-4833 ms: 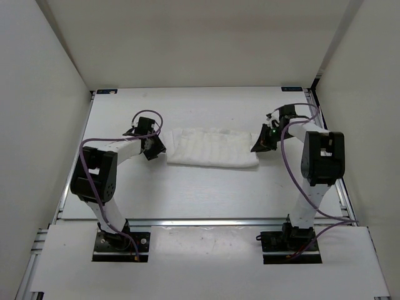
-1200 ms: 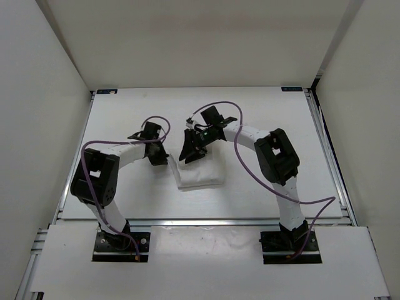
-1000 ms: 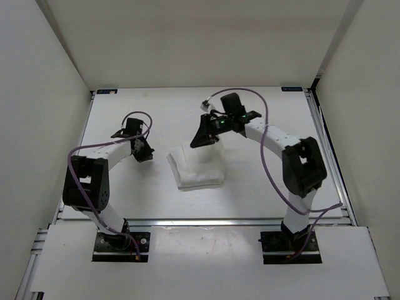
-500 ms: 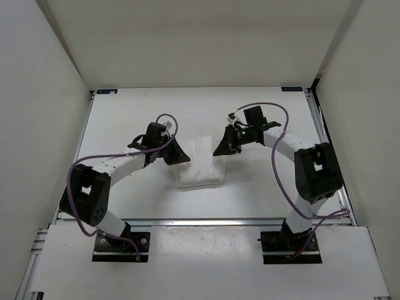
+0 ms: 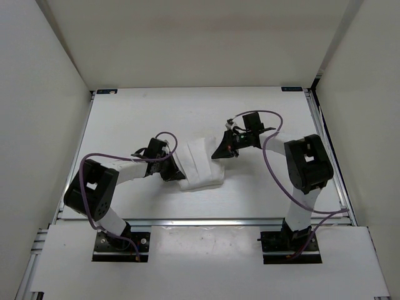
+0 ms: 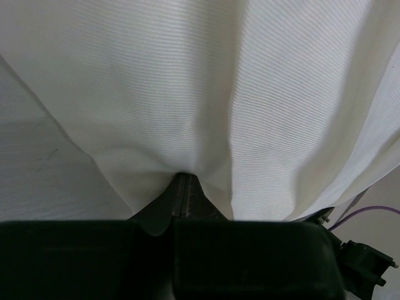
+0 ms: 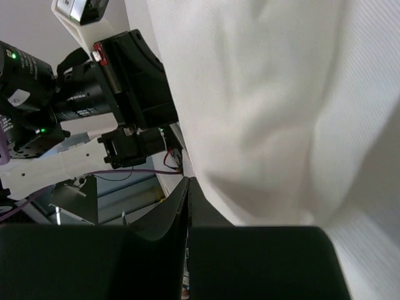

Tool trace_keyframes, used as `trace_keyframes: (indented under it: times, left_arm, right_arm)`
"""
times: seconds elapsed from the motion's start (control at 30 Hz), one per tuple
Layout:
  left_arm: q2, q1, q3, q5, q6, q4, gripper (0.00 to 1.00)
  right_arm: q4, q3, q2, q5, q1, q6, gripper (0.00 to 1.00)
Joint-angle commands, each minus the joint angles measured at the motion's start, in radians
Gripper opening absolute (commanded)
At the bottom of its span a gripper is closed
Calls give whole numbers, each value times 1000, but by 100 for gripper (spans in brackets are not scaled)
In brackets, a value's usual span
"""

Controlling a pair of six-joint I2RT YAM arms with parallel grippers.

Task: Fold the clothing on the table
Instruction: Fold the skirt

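My left gripper (image 6: 183, 179) is pinched shut on the clothing (image 5: 203, 175), and my right gripper (image 7: 187, 182) is clamped on its opposite edge. The clothing sits bunched at the middle of the table (image 5: 125, 119), and its hanging fabric partly screens my left arm (image 7: 134, 87) from the right wrist.

Finely ribbed cloth clothing (image 5: 200, 164); matt table (image 5: 134, 115)

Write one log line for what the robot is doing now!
stage: folding | clothing: bunched on table | left fingers: shut on clothing | right fingers: shut on clothing
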Motion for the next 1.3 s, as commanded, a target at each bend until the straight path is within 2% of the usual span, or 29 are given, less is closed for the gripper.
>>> trace_keyframes:
  times: [0.0,0.13,0.23,0.33,0.43,0.5,0.63,0.73,0.83,0.9,0.93,0.97,1.0,1.13,1.2,1.27]
  left_arm:
    - [13,11,-45,-113,40,-58,0]
    - [-2,11,-48,-134,49,-73,0]
    - [-24,15,-42,-148,65,-93,0]
    - [-65,31,-28,-166,80,-119,0]
    - [-115,54,19,-177,112,-164,0]
    - [-146,87,56,-164,141,-196,1]
    - [-226,167,142,-64,169,-213,19]
    - [-267,190,196,-61,199,-259,29]
    - [-303,190,205,-99,244,-300,38]
    - [-342,187,173,-97,264,-320,49]
    - [-349,195,162,-114,278,-337,51]
    - [-367,193,152,-125,284,-345,58]
    - [-385,198,139,-137,296,-372,65]
    - [-432,223,92,-214,347,-423,70]
    - [-435,241,84,-254,371,-453,72]
    - [-439,258,69,-236,382,-455,74]
  right_arm:
    - [106,68,56,-84,28,53,0]
    - [33,136,153,-54,49,12,0]
    - [-65,174,228,34,66,-40,0]
    - [-89,171,274,77,57,-58,0]
    - [-96,156,233,100,23,-71,0]
    - [-75,164,135,97,3,-71,0]
    - [21,150,-76,55,-37,-34,1]
    - [101,83,-227,29,-92,33,3]
    - [115,-48,-365,42,-168,72,14]
    - [56,-112,-437,67,-225,40,27]
    - [-7,-144,-478,107,-254,8,30]
    - [-42,-155,-520,118,-289,-15,41]
    - [-114,-178,-535,165,-308,-58,46]
    - [-317,-223,-583,310,-344,-172,48]
    - [-358,-231,-574,359,-383,-193,49]
    - [-382,-253,-569,367,-408,-212,49]
